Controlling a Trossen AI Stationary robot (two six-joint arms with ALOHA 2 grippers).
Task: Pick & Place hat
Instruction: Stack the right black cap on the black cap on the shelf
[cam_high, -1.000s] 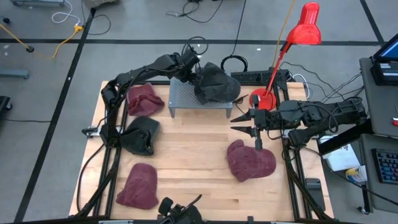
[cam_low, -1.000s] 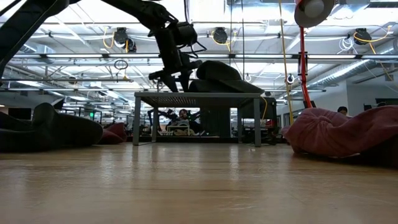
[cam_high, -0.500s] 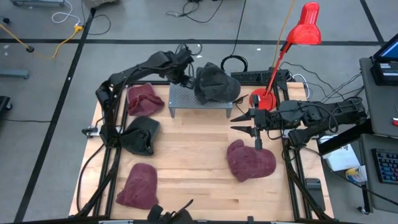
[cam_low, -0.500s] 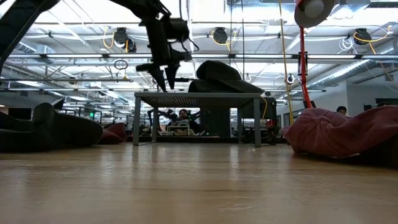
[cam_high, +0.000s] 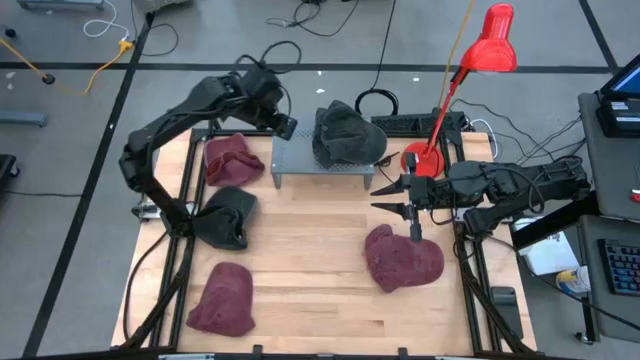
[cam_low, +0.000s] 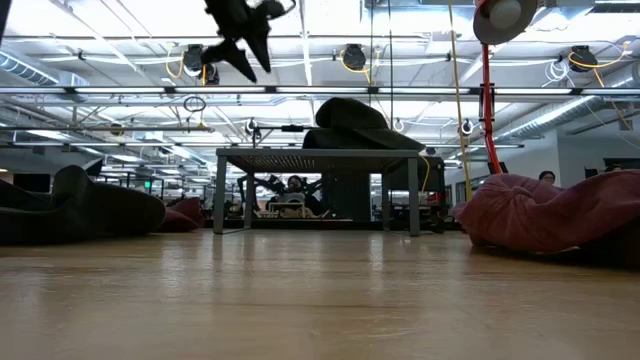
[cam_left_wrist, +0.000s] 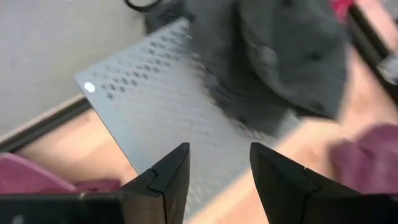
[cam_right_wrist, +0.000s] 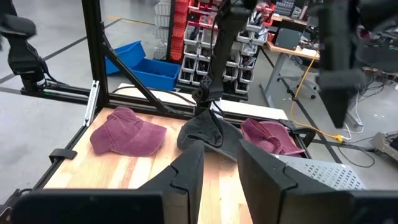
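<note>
— Five hats on the wooden table (cam_high: 300, 250); how's the room?
— Grey floor, red lamp (cam_high: 487, 42). Dark hat (cam_high: 346, 133) sits on the metal stand (cam_high: 300, 155) at twelve o'clock; open wood in the middle.
— Fingers?
— Left gripper (cam_high: 285, 126) spread, empty, high above the stand's left end. Right gripper (cam_high: 388, 196) spread, empty, at three o'clock.

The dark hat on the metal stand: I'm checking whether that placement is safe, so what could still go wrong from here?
The dark hat sits at the right end of the metal stand with its brim past the edge, so a nudge might tip it off. The left gripper, open and empty, is high above the stand's left end, clear of the hat, and is unlikely to clip it. The red lamp stands near and could snag an arm.
</note>
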